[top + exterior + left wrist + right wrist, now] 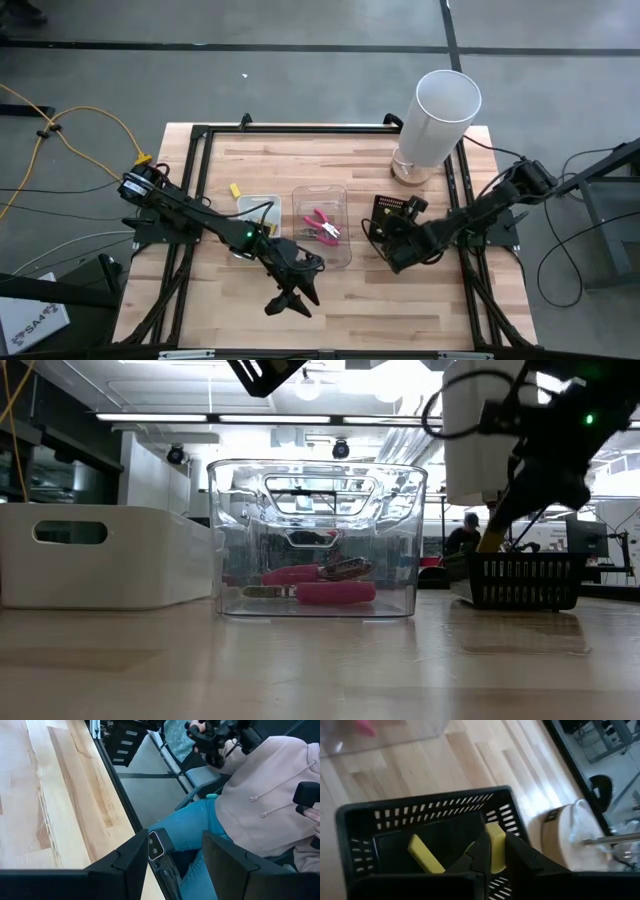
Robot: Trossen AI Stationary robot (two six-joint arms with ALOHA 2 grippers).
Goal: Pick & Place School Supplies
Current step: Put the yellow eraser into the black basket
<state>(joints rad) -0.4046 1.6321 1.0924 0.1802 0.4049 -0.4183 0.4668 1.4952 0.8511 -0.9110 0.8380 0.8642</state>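
A black slotted basket (392, 212) stands right of the middle, and my right gripper (396, 250) hangs over its far side, shut on a yellow stick (494, 840). A second yellow stick (424, 855) lies inside the basket (420, 810). Pink-handled pliers (321, 224) lie in the clear tray (342, 255); they also show in the low view (335, 592). A small yellow piece (235, 190) lies on the table beside the white tray (268, 200). My left gripper (291, 300) is open near the table's front edge, with nothing between its fingers (131, 862). My right gripper pinches the yellow stick (495, 851) between its two fingers, which slant down from above. The stick hangs slanting below the gripper (492, 532), its lower end down inside the basket (520, 582). Whether that end rests on the basket's floor is hidden.
A tall white cylinder (440, 118) stands at the far right, close behind the basket. The white tray (100, 555) and the clear tray (315, 540) stand side by side mid-table. A person in jeans and a pale hoodie (260, 795) sits just beyond the front edge.
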